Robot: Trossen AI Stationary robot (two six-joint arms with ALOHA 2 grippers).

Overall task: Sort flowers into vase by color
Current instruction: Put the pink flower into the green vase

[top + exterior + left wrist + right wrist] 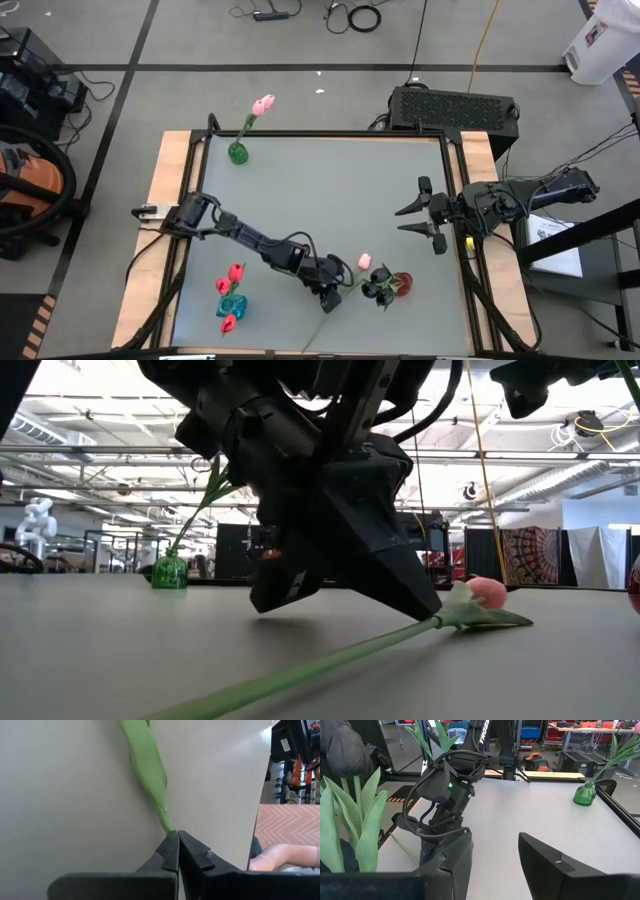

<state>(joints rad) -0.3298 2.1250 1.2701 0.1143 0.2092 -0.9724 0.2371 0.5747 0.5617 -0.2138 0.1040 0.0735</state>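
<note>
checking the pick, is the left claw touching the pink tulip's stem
Not touching: in the left wrist view the left claw is shut with the pink tulip's leaf just beyond its tips.

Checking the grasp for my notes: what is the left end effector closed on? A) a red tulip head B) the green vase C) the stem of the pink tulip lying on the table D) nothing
D: the left end effector is shut on nothing.

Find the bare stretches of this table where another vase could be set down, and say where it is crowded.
Bare: the wide middle between the green vase at the far left corner and the right gripper, open at the right edge.
Crowded: the near edge, with the teal vase, the left gripper shut beside a pink tulip, and the red vase.
</note>
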